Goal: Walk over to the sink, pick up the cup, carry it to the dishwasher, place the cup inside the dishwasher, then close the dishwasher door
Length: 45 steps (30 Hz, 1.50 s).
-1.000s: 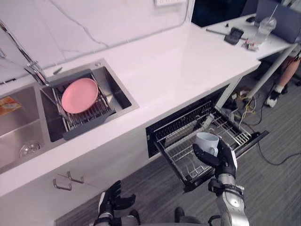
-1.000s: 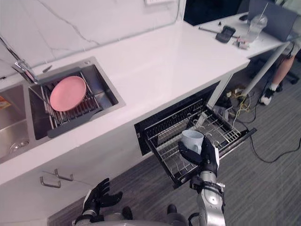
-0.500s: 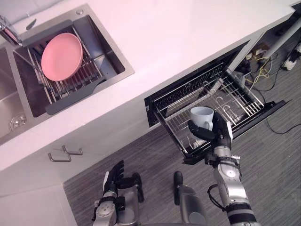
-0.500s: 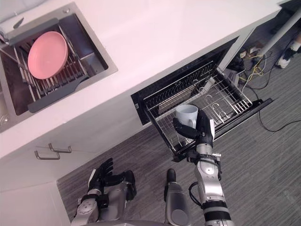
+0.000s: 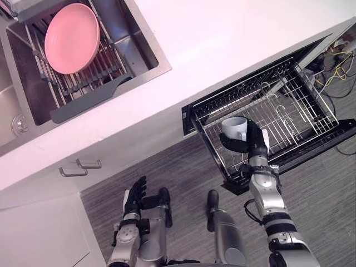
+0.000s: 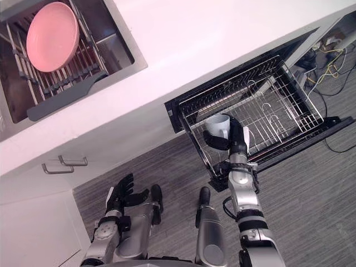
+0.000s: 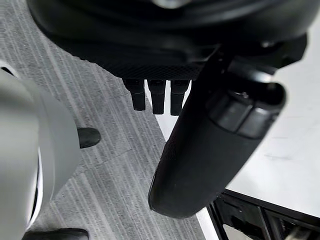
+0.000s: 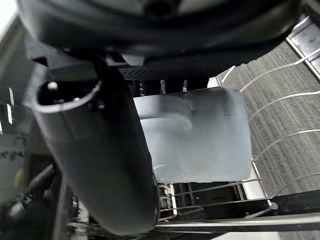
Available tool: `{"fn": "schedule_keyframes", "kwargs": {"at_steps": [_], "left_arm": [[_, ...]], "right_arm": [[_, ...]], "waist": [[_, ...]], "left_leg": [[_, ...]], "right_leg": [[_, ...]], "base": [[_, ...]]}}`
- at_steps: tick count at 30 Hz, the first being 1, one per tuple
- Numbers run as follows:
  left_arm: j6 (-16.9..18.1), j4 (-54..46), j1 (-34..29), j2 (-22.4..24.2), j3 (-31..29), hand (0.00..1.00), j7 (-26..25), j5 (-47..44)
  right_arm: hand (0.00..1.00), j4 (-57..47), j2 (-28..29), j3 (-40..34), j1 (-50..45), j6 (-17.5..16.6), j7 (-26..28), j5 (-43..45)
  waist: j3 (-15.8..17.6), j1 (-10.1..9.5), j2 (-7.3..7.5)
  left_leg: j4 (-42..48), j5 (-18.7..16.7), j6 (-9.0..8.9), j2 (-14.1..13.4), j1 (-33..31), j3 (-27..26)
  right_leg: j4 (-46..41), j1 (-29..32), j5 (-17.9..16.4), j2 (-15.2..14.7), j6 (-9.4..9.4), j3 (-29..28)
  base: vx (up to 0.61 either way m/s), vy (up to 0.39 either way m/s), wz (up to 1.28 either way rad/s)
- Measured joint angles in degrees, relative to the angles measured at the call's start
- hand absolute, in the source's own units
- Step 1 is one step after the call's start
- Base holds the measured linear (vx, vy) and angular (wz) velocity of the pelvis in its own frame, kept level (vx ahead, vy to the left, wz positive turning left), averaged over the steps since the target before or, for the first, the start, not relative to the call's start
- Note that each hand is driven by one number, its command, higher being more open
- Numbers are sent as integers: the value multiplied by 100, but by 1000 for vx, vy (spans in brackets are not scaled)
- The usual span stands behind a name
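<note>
The right hand (image 5: 255, 143) is gripping the pale cup (image 5: 233, 127), its fingers and thumb curling round the cup's side. It is holding the cup over the near corner of the wire rack (image 5: 303, 108), which is standing pulled out of the open dishwasher (image 5: 188, 114). In the right wrist view the cup's handle is lying just beside the thumb, with the rack's wires running past it; whether the cup is touching the rack I cannot tell. The left hand (image 5: 135, 193) is hanging low over the grey floor (image 5: 183, 172), fingers straight and spread, holding nothing. Set into the white bench (image 5: 222, 33), the sink (image 5: 146, 53) is holding a grey drainer (image 5: 83, 105) with a pink plate (image 5: 71, 30) leaning in it.
</note>
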State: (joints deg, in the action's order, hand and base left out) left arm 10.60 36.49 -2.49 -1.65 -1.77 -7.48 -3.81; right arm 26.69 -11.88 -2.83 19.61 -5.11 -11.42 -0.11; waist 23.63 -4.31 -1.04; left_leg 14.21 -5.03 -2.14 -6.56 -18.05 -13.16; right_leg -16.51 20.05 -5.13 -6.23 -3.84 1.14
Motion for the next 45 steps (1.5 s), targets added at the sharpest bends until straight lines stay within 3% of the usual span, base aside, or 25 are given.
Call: {"fn": "schedule_keyframes", "kwargs": {"at_steps": [15, 26, 31, 35, 41, 45], "left_arm": [[20, 30, 55, 61, 1, 90, -120, -73], [-43, 35, 38, 54, 2, 90, -92, -66], [-78, 241, -37, 17, -9, 90, -51, -42], [-155, 566, -127, -4, -13, 90, 35, 174], [-157, 888, -245, -46, -64, 90, 38, 186], [-143, 1059, -324, -93, -96, 90, 75, 286]], "right_arm": [[90, 243, 173, -24, 147, 111, -235, -136], [90, -2003, 691, -14, -1627, 101, -306, -425], [90, -2568, 967, -16, -2470, 76, -303, -636], [90, -3023, 1117, 3, -3029, -29, -248, -702], [90, -3566, 1243, 219, -3429, -438, -160, -699], [90, -3592, 1268, 250, -3467, -525, -97, -695]], "waist": [[13, -48, -5], [-29, -45, 61], [-233, 73, 305], [-536, 162, 411], [-993, 274, 439], [-1274, 278, 421]], "left_leg": [[-497, 374, -22, 53, 144, 113], [-716, 370, -85, -27, 675, 64], [-824, 273, -113, -19, 1009, 39], [-928, 222, -107, 15, 1258, 28], [-1054, 210, -106, 69, 1541, 96], [-1120, 216, -115, 99, 1665, 153]], "right_leg": [[344, -134, 245, 12, 45, 90], [569, -671, 228, 127, 69, 103], [702, -995, 146, 150, 65, 114], [869, -1273, 123, 144, 42, 117], [1024, -1609, 103, 136, 24, 180], [1092, -1761, 101, 122, 16, 238]], "base": [[-19, -4, 2], [13, -7, -1], [87, -5, -3], [86, 17, 0], [32, 4, 6], [-9, 4, 10]]}}
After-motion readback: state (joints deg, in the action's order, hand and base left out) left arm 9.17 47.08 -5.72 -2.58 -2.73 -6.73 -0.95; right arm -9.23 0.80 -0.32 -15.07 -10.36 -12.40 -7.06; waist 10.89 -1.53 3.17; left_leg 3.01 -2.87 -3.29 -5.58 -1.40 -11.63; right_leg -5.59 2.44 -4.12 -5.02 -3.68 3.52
